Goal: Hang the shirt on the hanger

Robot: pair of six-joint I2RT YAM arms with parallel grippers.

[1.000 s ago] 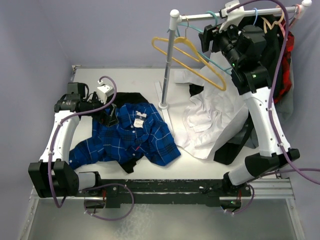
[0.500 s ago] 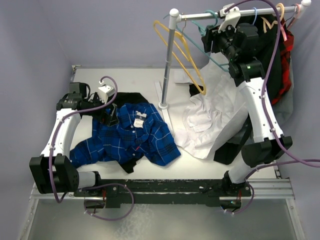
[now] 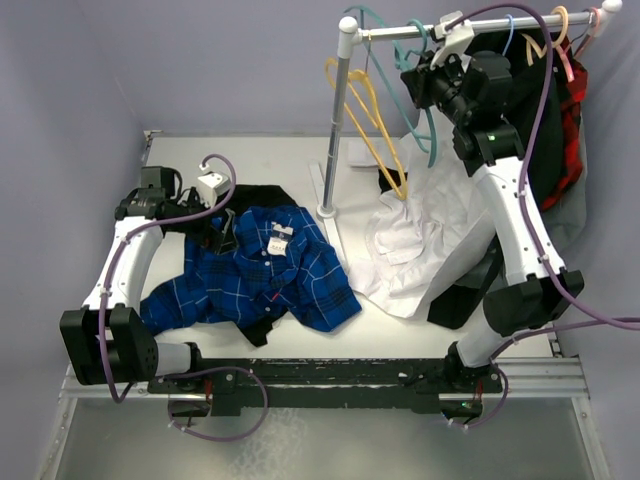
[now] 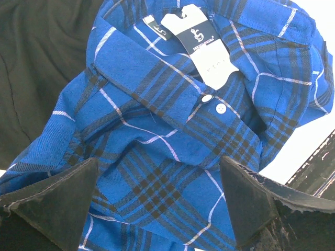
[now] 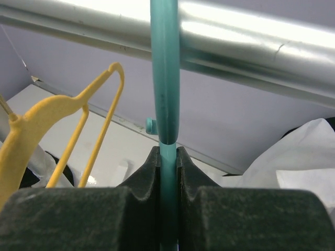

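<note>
The bright blue plaid shirt (image 3: 270,275) lies crumpled on the table at the left, collar and white neck label (image 4: 201,49) facing up. My left gripper (image 3: 222,232) hovers just over its collar end, open, with plaid cloth (image 4: 172,130) showing between the fingers (image 4: 159,167) and nothing gripped. The teal hanger (image 3: 425,120) hangs by its hook from the rail (image 3: 470,25) at the top right. My right gripper (image 3: 420,75) is up at the rail. It is shut on the hanger's thin neck (image 5: 165,78) just below the hook, jaws (image 5: 167,154) pressed on both sides.
A yellow hanger (image 3: 370,120) hangs left of the teal one, close to the rack post (image 3: 335,130). A white shirt (image 3: 430,230) is heaped under the rail. A black garment (image 3: 260,195) lies behind the plaid shirt. Dark and red clothes (image 3: 570,130) hang at the far right.
My right gripper has closed on the teal hanger's neck after edging left along the rail. The yellow and teal hangers have swung and turned more edge-on. The left arm has not moved.
</note>
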